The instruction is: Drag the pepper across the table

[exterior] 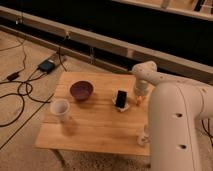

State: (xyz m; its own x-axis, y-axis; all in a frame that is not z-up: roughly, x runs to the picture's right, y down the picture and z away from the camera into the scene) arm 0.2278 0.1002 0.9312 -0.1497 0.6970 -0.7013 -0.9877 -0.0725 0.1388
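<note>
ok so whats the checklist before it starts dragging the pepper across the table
1. gripper down on the pale wooden plank table, right side of the view, fingers shut: ok
2. small orange tapered pepper right at the gripper's tip: ok
3. pepper actually pinched: cannot tell
4. black phone on its white base stands just left of the pepper, in the way of a leftward drag: not ok
5. dark round bowl and white cup far left, well apart from the pepper: ok
6. bare planks toward the near edge for a drag: ok
</note>
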